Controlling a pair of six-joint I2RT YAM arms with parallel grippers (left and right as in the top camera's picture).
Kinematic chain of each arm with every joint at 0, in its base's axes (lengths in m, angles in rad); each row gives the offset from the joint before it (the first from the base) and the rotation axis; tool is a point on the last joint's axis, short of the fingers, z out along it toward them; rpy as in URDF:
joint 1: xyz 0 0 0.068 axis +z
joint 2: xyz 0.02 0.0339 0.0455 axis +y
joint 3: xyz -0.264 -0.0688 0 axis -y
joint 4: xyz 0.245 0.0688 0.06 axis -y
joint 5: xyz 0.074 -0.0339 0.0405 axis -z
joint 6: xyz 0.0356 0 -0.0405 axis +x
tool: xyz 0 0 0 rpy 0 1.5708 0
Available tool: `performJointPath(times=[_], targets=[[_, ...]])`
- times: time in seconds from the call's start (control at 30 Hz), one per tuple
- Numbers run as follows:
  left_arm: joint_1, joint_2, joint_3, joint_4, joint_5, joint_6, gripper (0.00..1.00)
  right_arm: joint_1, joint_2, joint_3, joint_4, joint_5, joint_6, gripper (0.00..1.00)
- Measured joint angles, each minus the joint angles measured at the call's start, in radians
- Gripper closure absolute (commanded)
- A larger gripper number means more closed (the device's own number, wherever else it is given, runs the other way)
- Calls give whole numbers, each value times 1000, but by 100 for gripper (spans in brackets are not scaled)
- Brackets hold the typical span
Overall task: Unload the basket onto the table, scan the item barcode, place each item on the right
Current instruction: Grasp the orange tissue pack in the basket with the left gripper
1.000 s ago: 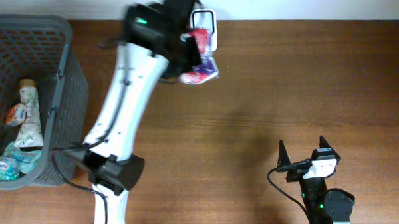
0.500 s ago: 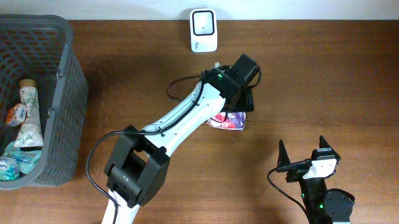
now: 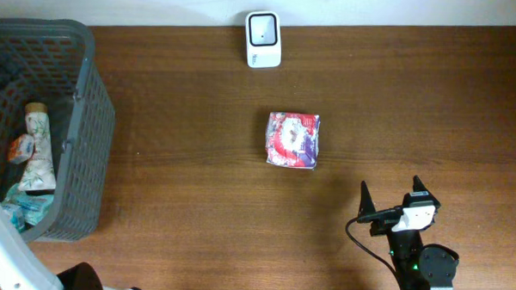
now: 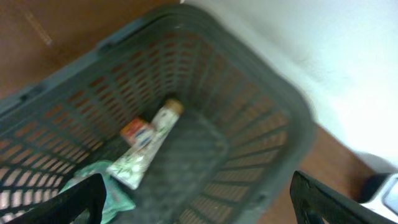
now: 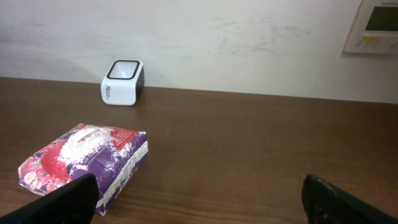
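The item, a red, purple and white packet point(image 3: 293, 139), lies flat in the middle of the wooden table with nothing holding it. The right wrist view shows the packet point(image 5: 84, 162) low on the left. A white scanner with a dark window point(image 3: 263, 39) stands at the table's far edge, also seen as the scanner point(image 5: 123, 82) by the wall. My left gripper point(image 4: 199, 208) is open and empty, hanging above the grey basket point(image 4: 249, 56). Only a white piece and a black joint of the left arm point(image 3: 0, 256) show overhead. My right gripper point(image 3: 390, 194) stands open at the front right, right of the packet.
The grey mesh basket point(image 3: 91, 113) fills the left side. It holds a white tube point(image 3: 37, 150), a teal packet point(image 3: 23, 210) and other small packs. In the left wrist view the tube point(image 4: 149, 143) lies on the basket floor. A wall panel point(image 5: 379, 25) hangs at the far right.
The left arm carried the packet from the scanner to the table's middle, let it go, then swung left over the basket. The right arm has not moved.
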Motion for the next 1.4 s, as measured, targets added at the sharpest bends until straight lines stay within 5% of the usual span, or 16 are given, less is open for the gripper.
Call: performJointPath(times=[0.13, 0.17, 0.27, 0.43, 0.57, 0.67, 0.8, 0.83, 0.87, 1.07, 1.17, 1.3, 1.4], targets=[[39, 51, -245, 137, -96, 44, 13, 0, 0, 0, 0, 0, 0, 1], [39, 83, -331, 200, -111, 70, 5, 0, 0, 0, 0, 0, 0, 1], [39, 203, -526, 340, -128, 206, 4, 0, 0, 0, 0, 0, 0, 1], [39, 352, -560, 496, -157, 407, 27, 0, -1, 0, 0, 0, 0, 1], [39, 447, -560, 515, -301, 443, 33, 0, -1, 0, 0, 0, 0, 1], [39, 507, -561, 515, -342, 454, 56, 0, -1, 0, 0, 0, 0, 1], [51, 511, -561, 518, -390, 461, 65, 0, -1, 0, 0, 0, 0, 1], [62, 511, -561, 519, -389, 461, 74, 0, -1, 0, 0, 0, 0, 1], [75, 511, -561, 520, -365, 461, 100, 0, -1, 0, 0, 0, 0, 1], [84, 488, -561, 515, -316, 430, 100, 0, -1, 0, 0, 0, 0, 1], [54, 325, -560, 515, -261, 388, 100, 0, -1, 0, 0, 0, 0, 1], [-40, -95, -526, 612, 61, 295, 100, 0, -1, 0, 0, 0, 0, 1], [-172, -274, -525, 617, 413, 47, 100, 0, -1, 0, 0, 0, 0, 1]])
